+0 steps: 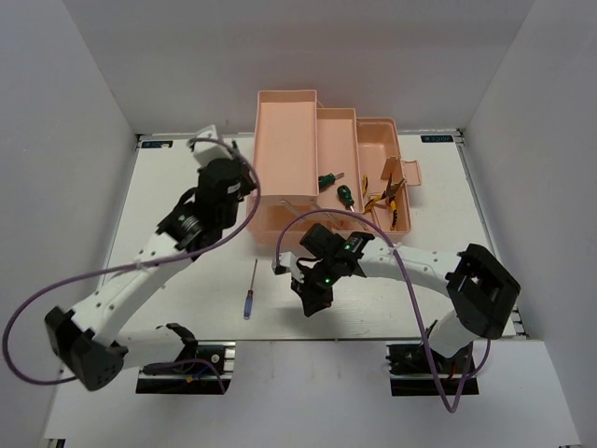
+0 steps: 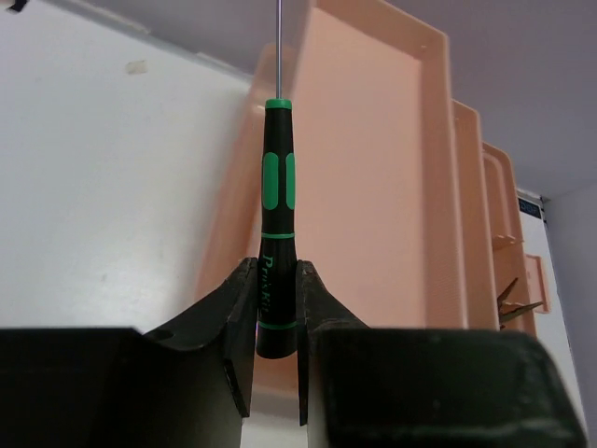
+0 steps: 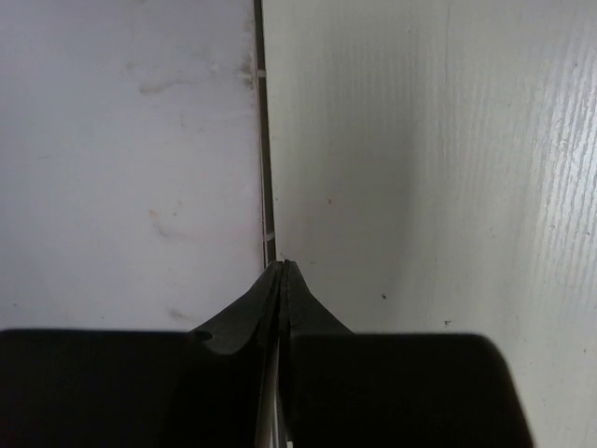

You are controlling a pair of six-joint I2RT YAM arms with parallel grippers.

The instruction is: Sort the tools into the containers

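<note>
Centrally, at the far side of the white desk [image 1: 205, 299], a translucent salmon-pink plastic toolbox [image 1: 285, 140] is seen spread open into three stepped rectangular compartments. Two stubby green-handled screwdrivers [image 1: 328, 179] are found in the middle compartment [image 1: 338, 131], near each other but apart. Two yellow-and-black-handled pliers [image 1: 384, 194] are contained in the narrow right compartment [image 1: 378, 140], close together. The left gripper [image 2: 276, 271] is clamped on the lower handle of a slim black screwdriver with green bands [image 2: 277, 177]. In the wrist view this tool is seen upright, its thin shaft directed along the left wall of the widest compartment [image 2: 373, 187]. A slim blue-handled screwdriver [image 1: 249, 291] is seen lying on the desk, near the toolbox's near edge and between the two arms. The right gripper [image 3: 283, 269] is pressed fully together, with nothing gripped, over the desk.
</note>
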